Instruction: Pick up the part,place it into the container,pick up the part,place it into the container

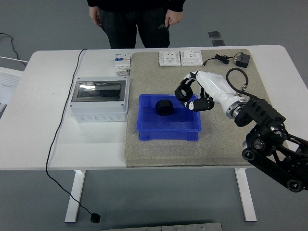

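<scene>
A blue container (144, 131) stands on the grey mat (231, 82) at mid table. One black part (164, 107) lies inside it, toward its far side. My right hand (190, 95), white with black fingers, hovers over the container's far right corner. Its fingers are curled around a small dark part that they mostly hide. The right arm (262, 125) reaches in from the lower right. My left arm is out of view.
A grey electrical box with a clear lid (99, 99) stands left of the container. Two white switch plates (180, 58), a breaker (122, 63) and a black adapter (242, 60) lie along the far edge. A person (134, 19) stands behind the table, hands at their sides.
</scene>
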You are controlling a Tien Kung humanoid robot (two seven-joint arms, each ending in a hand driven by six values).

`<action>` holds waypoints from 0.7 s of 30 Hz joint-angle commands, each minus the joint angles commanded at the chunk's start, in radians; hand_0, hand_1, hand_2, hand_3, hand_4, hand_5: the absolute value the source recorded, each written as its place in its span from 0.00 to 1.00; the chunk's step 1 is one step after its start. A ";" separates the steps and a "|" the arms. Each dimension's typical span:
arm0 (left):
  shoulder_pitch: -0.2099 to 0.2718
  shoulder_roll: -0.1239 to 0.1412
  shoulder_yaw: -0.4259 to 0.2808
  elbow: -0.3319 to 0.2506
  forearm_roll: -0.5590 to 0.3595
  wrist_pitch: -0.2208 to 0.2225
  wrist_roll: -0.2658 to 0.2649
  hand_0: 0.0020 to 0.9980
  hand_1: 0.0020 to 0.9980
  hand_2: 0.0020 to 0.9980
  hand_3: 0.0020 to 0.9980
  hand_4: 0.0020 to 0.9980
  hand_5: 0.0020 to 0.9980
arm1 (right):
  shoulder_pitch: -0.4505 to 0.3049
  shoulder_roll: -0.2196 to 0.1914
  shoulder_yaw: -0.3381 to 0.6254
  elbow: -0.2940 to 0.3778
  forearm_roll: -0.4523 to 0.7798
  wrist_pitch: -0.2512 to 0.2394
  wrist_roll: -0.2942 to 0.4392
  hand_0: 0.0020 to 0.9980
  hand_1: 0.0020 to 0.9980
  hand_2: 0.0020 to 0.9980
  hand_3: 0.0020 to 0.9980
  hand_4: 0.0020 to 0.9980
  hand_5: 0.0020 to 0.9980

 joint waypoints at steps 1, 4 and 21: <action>-0.001 0.001 0.001 0.000 -0.001 0.000 0.000 0.73 0.63 0.72 0.58 0.58 0.42 | 0.014 0.014 -0.020 -0.021 -0.004 0.001 0.011 0.24 0.20 0.55 0.61 0.48 0.02; -0.002 0.002 0.001 0.000 0.000 0.001 0.000 0.73 0.63 0.72 0.58 0.58 0.42 | 0.045 0.042 -0.073 -0.078 -0.027 0.021 0.036 0.35 0.43 0.61 0.63 0.49 0.03; -0.003 0.004 -0.004 0.000 0.006 0.003 -0.003 0.73 0.63 0.71 0.58 0.58 0.42 | 0.069 0.059 -0.130 -0.169 -0.156 0.145 0.002 0.86 0.78 0.80 0.75 0.80 0.23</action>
